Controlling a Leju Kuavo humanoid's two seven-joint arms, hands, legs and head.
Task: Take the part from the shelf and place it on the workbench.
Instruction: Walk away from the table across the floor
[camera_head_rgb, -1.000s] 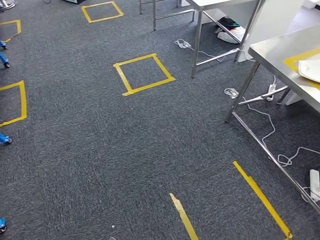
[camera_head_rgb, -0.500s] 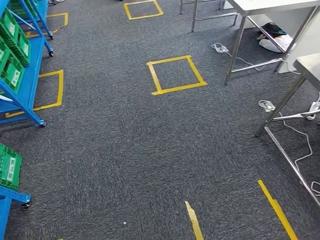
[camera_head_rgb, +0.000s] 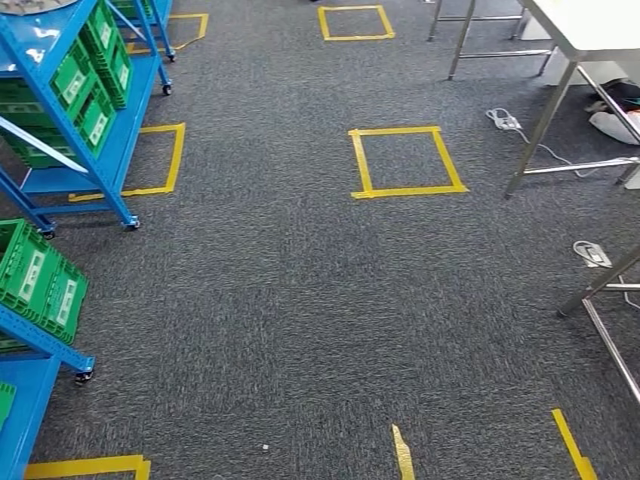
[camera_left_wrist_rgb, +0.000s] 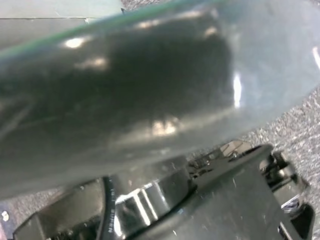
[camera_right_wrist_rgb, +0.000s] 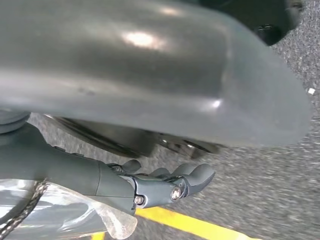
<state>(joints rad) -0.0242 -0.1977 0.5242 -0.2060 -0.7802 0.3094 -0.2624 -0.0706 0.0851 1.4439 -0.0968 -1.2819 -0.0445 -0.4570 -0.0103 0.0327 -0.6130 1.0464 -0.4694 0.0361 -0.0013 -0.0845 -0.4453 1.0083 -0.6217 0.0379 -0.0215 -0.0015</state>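
Right hand (camera_right_wrist_rgb: 166, 187): hangs over carpet, fingers fairly straight, holding nothing.
Left hand: state cannot be told.
Shelf (camera_head_rgb: 72, 150): blue, ahead-left of the robot; nearer the left arm, by my judgement.
Part: presumably in the shelf's green bins (camera_head_rgb: 87, 85); not discernible.
Labels: white tags on bins, unreadable.

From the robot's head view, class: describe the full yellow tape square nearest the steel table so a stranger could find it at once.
Start at the steel table in the far right corner and follow its nearest leg down to the dark grey carpet. Just left of that leg lies a yellow tape square. Unlike the square half hidden under the blue shelf, all four of its sides show.
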